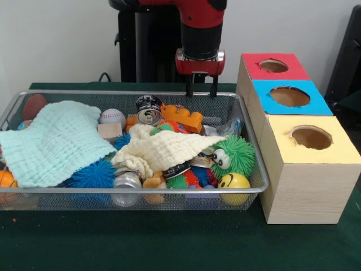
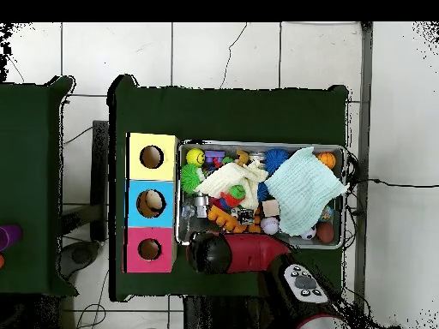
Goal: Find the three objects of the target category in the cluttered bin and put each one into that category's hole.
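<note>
Wire mesh forms the bin (image 1: 248, 169) you are working over, and it sits on a dark green counter (image 1: 169, 243) packed with clutter. Your pincer (image 1: 202, 86) hangs just above the bin's far rim, its two black prongs apart with nothing between them. Directly below and slightly toward you from it lie a crushed can (image 1: 149, 109) and an orange toothed plastic toy (image 1: 181, 117).

A pale mint cloth (image 1: 53, 141) covers the left half of the bin, and a cream cloth (image 1: 163, 149) drapes across the middle, so much of what lies beneath is hidden from you. Around them you can see a baseball (image 1: 112, 117), a small wooden block (image 1: 109, 131), a blue spiky ball (image 1: 93, 175), a second can (image 1: 127, 183) at the near wall, a green furry toy with eyes (image 1: 234, 155) and a yellow smiley ball (image 1: 234, 182). An orange ball (image 1: 5, 179) peeks out at the near left corner.

Just beside the bin on the right stands a wooden box (image 1: 293, 192) with three coloured tops, each holding a round hole: red (image 1: 273, 66) farthest, blue (image 1: 289, 96) in the middle, yellow (image 1: 311, 137) nearest. From overhead, you see something pale resting inside the blue hole, while the other two look dark
</note>
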### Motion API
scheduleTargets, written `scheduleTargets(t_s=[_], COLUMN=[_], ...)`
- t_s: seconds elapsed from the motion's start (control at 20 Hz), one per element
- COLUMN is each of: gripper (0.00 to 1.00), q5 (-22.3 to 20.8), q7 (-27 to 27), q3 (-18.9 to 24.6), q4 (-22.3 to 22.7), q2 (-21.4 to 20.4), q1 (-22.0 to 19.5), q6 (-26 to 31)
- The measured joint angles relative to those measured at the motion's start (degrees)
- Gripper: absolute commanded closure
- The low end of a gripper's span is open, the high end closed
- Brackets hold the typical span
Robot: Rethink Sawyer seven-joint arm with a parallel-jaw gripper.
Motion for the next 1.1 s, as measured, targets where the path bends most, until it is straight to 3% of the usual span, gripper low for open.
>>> scheduleTargets(t_s=[0.6,1.1], gripper=[0.0,0.0], q5=[-1.5,-1.9], q7=[0.0,0.0], q3=[1.3,1.8], q4=[-0.5,-4.7], q2=[2.1,7.4], q1=[-1.5,-3.1], q6=[-1.5,-1.5])
